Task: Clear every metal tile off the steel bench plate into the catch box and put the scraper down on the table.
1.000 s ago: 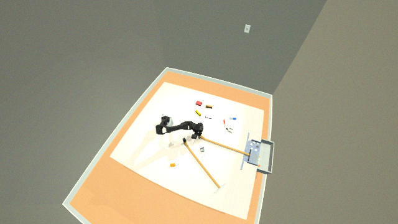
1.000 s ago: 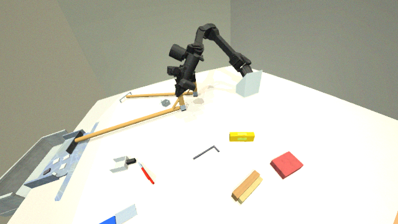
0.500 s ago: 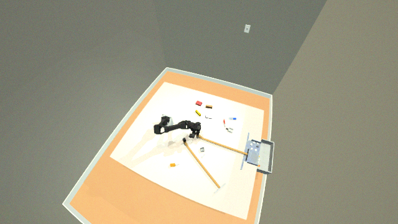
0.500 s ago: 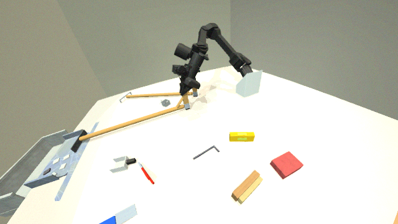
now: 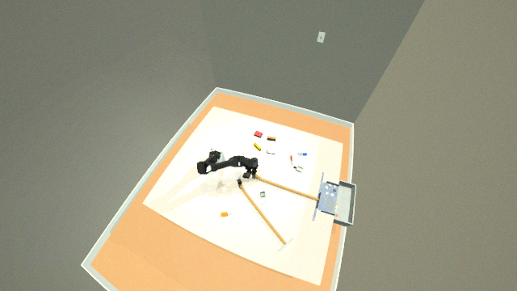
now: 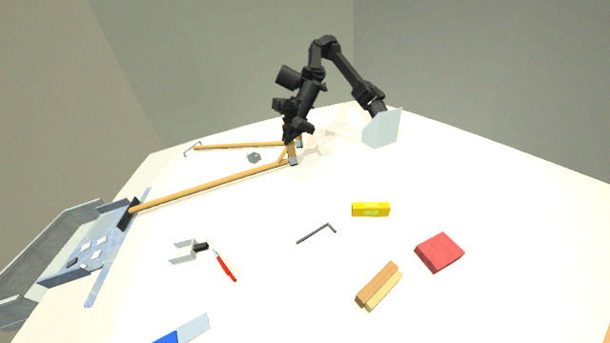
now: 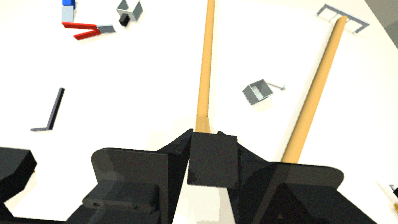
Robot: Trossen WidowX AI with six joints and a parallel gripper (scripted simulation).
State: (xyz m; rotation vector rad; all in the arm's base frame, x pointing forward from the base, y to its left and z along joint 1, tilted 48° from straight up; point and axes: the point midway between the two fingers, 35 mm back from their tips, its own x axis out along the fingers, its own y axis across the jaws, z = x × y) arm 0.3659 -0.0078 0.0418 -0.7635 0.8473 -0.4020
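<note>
Several tiles (image 6: 91, 246) left on plate (image 6: 112, 229), lower left. Gripper (image 6: 292, 135) clamped on scraper (image 6: 205, 183); blade at near edge. Next: push toward box (image 6: 29, 257).

Red block (image 6: 438, 252); yellow level (image 6: 371, 209); hex key (image 6: 315, 233); wooden blocks (image 6: 378, 286).

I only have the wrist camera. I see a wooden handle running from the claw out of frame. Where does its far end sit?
Observer: The long scraper ends in a black blade, which rests at the near edge of the steel bench plate.
Operator: Any tiles on that plate?
Observer: Yes, several metal tiles lie on it, ahead of the blade.
Operator: And the catch box?
Observer: The catch box sits at the plate's far end, beyond the tiles.
</note>
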